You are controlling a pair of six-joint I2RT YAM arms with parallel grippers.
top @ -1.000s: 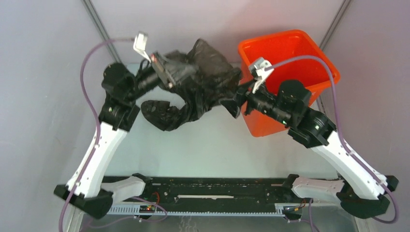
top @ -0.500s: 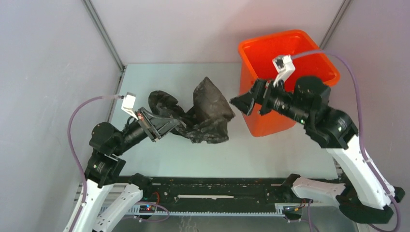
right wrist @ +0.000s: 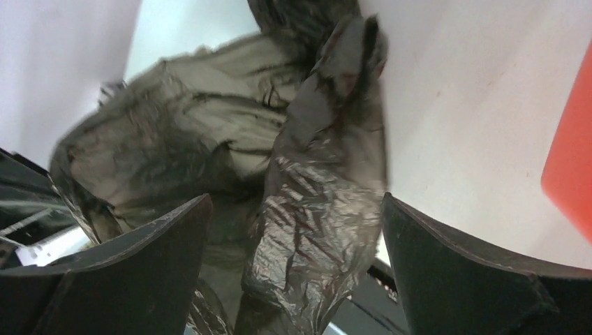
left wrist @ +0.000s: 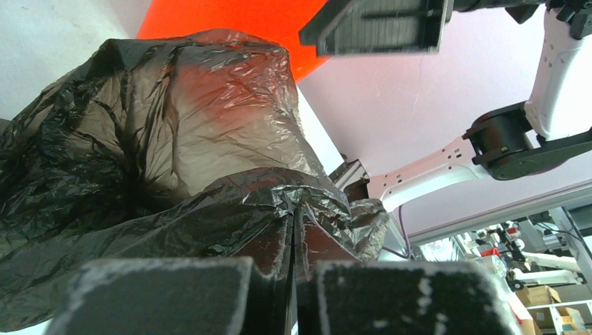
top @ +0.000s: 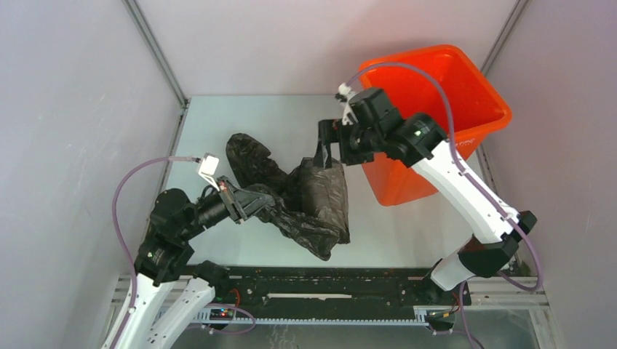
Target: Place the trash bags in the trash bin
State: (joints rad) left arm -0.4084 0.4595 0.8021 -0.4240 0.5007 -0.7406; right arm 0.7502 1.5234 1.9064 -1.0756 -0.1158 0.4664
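Black crinkly plastic of the trash bags [left wrist: 174, 139] is pinched between the pressed-together fingers of the left tool [left wrist: 293, 269]. The right tool [right wrist: 293, 223] is spread wide, and a raised fold of the bags is just under its gap. The bags hang from the left tool over the desk [top: 240, 120] between both tools. The orange trash bin [top: 396, 182] is just beside the right tool, on the side away from the left tool.

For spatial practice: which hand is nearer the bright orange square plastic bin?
Right. The right hand hovers beside the orange bin; the left hand, gripping the crinkly black plastic bags, is farther.
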